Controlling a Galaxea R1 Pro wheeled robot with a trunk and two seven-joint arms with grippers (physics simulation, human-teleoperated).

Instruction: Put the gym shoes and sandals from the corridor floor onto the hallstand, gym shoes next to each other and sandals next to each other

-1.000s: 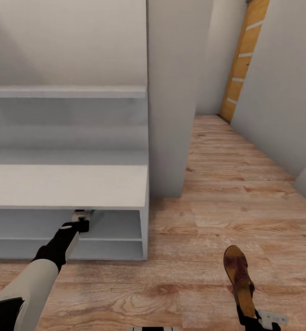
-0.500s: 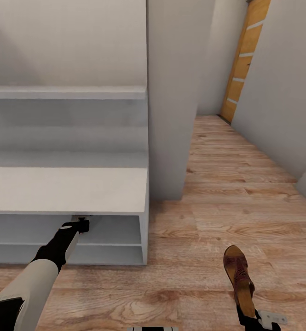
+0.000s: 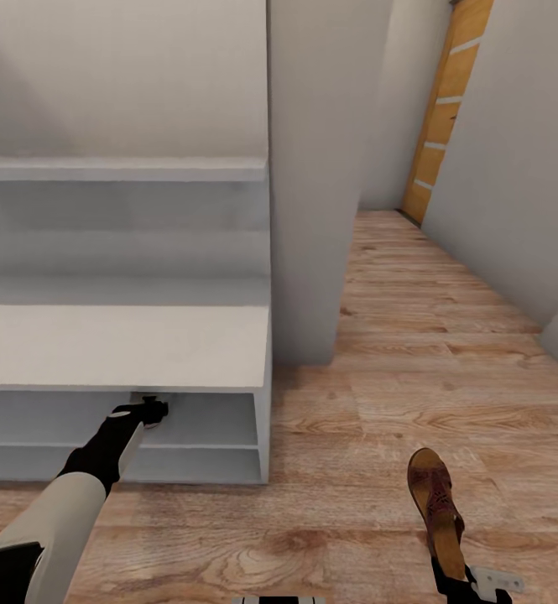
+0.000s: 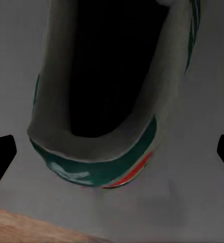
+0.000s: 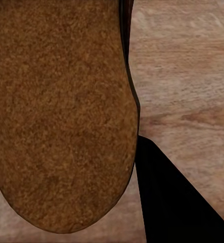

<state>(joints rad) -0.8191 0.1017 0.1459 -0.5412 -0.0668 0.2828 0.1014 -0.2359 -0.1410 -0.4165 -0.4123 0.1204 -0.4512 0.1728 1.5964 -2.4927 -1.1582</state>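
Note:
One gym shoe (image 4: 91, 169) stands on the grey shelf (image 4: 192, 197) of the hallstand (image 3: 119, 344); its green and red heel faces my left wrist camera. My left gripper (image 3: 155, 409) is just under the bench top at the upper open shelf. It is open, with its fingers (image 4: 1, 152) wide apart on either side of the heel and not touching it. My right gripper (image 3: 467, 587) is shut on the heel of a brown sandal (image 3: 434, 499), held low over the corridor floor (image 3: 379, 377). The sandal's tan footbed (image 5: 61, 111) shows close up. The other shoe and sandal are out of view.
A grey-white wall pillar (image 3: 312, 210) stands right beside the hallstand's right end. The corridor runs on past it to an orange door (image 3: 446, 101) at the far right. A grey wall (image 3: 513, 168) bounds the floor on the right.
A second ago the white shoe peeked out below the bench edge at my left gripper; now the bench top hides most of it. The left gripper has edged slightly right. The sandal is unmoved.

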